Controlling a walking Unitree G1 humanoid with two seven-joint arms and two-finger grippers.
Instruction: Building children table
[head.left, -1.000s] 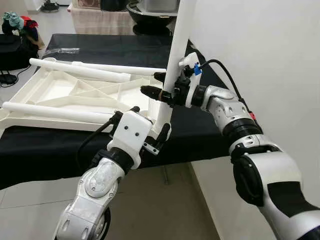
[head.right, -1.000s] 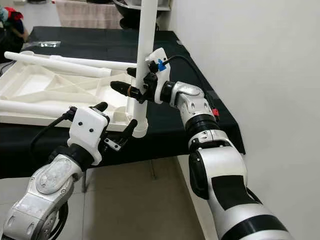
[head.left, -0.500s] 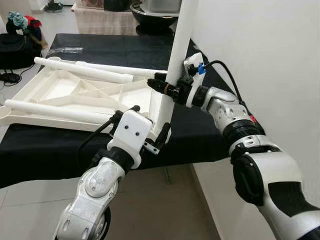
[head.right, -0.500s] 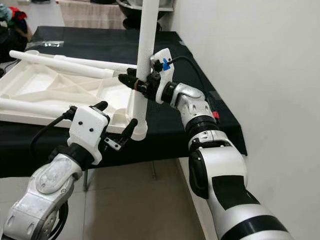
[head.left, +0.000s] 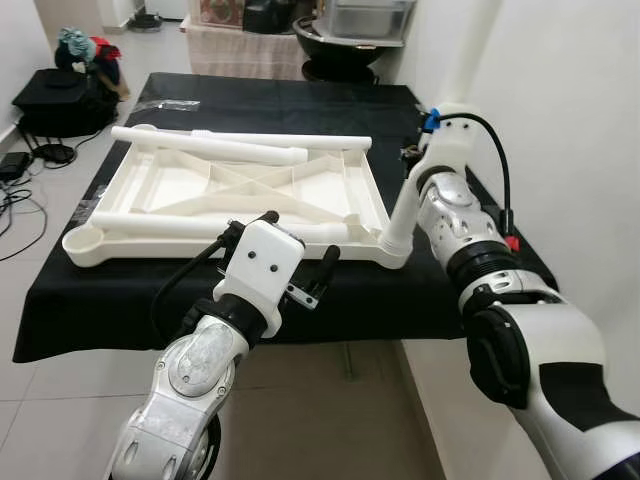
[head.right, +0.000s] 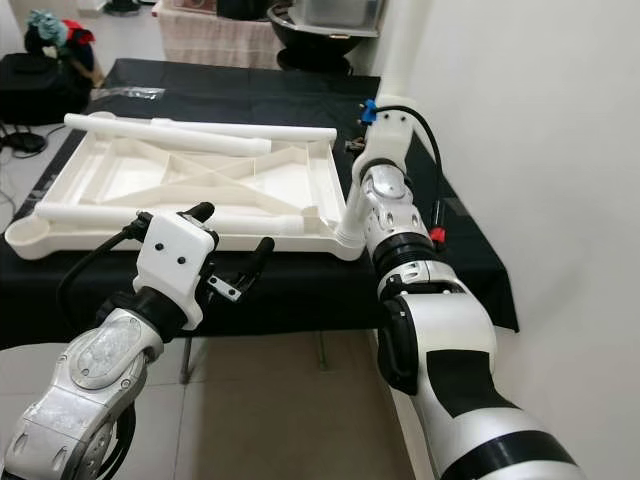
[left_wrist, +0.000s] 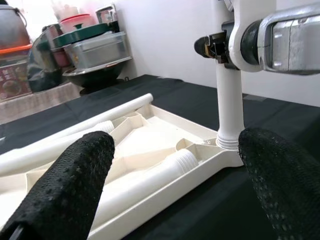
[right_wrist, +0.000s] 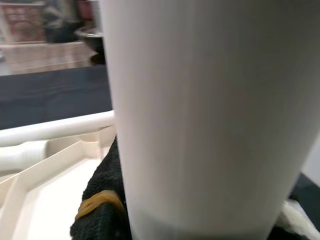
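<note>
**A:** Start on the left: your left gripper (head.left: 300, 270) hangs off the near edge of the black table (head.left: 120, 300), fingers spread, holding nothing. It sits just near of the upturned white tabletop (head.left: 200, 190), which lies on the cloth with three loose legs (head.left: 220, 147) resting across it.

**B:** And the corner on the right?

**A:** There your right gripper (left_wrist: 216, 46) is pinching the upright leg (head.left: 403, 205), which stands in the near right corner socket (head.left: 392, 250). My guess is you're seating that leg. Keep it plumb over the socket and turn or press along its own axis; lean it sideways and it may bind or tip the tabletop.

**B:** Should the left help?

**A:** I'd say yes: bring it onto the tabletop's near rim to brace it while the right works, and stay off the loose legs.

**B:** Which camera do I trust?

**A:** The left wrist view shows the leg's ribbed collar (left_wrist: 229, 141) meeting the socket, which the head views leave small. The right wrist view gives you the leg's white wall up close with a black finger (right_wrist: 102, 200) pressed to it, but not the joint
</note>
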